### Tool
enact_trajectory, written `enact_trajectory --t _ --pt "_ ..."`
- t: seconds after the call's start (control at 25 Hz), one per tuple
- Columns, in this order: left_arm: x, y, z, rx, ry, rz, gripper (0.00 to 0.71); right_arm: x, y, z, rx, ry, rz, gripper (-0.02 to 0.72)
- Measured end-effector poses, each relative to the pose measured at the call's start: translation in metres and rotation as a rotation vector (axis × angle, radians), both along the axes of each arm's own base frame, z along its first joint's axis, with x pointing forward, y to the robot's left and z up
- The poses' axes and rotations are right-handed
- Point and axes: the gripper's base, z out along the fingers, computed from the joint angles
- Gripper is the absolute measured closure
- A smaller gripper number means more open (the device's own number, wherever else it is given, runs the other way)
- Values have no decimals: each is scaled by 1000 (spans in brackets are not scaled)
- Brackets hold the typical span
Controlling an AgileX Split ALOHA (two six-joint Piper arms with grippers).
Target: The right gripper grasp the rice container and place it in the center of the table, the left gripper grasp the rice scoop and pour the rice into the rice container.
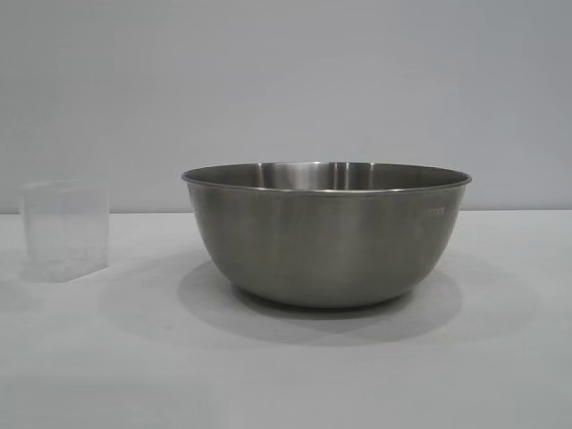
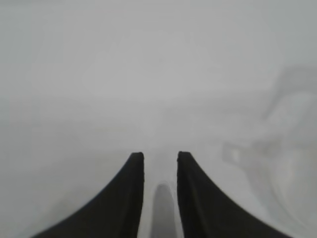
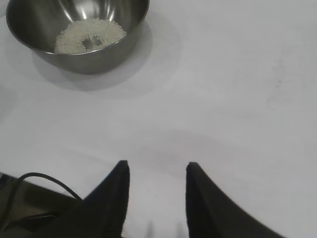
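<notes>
Nearest the outside camera lay the bare white table (image 1: pixel 286 375), and on it, in the middle, stood the steel bowl (image 1: pixel 326 234), upright, casting a soft shadow round its base. To the bowl's left, apart from it, the small clear plastic scoop (image 1: pixel 64 231) stood upright on the table, with nothing gripping it. No arm showed in that view.

From the right wrist camera the bowl (image 3: pixel 81 34) sat well ahead of the right claw (image 3: pixel 157 171), with a wide stretch of table between them. Rice (image 3: pixel 89 35) lay in the bottom of the bowl as a flat off-white patch, with a small bare spot of steel near its middle. The right claw's two dark fingers stood parted with a clear gap between them and nothing in it; only the table showed through. A black cable (image 3: pixel 44 181) looped at the table's edge beside that claw.

From the left wrist camera the left claw (image 2: pixel 161 156) pointed out over the pale table (image 2: pixel 99 99). Its fingers were a little apart, a narrow slot of table visible between them, and they held nothing. A blurred, translucent shape at one side of that picture could have been the scoop, but it was too hazy to say.
</notes>
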Motion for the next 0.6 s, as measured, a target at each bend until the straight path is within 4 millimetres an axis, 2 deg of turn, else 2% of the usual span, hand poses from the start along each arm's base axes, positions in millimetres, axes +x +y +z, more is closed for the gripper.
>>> enact_trajectory --t 0.12,0.24,0.36,0.6 --pt "-12 -6 30 75 33 -72 576 0 0 0 0 0 0 447" --pt "-35 -14 69 155 77 -79 576 0 0 0 0 0 0 447" --pt "-74 -20 111 216 61 -58 576 0 0 0 0 0 0 447" --pt "-162 -20 162 230 39 35 576 0 0 0 0 0 0 447"
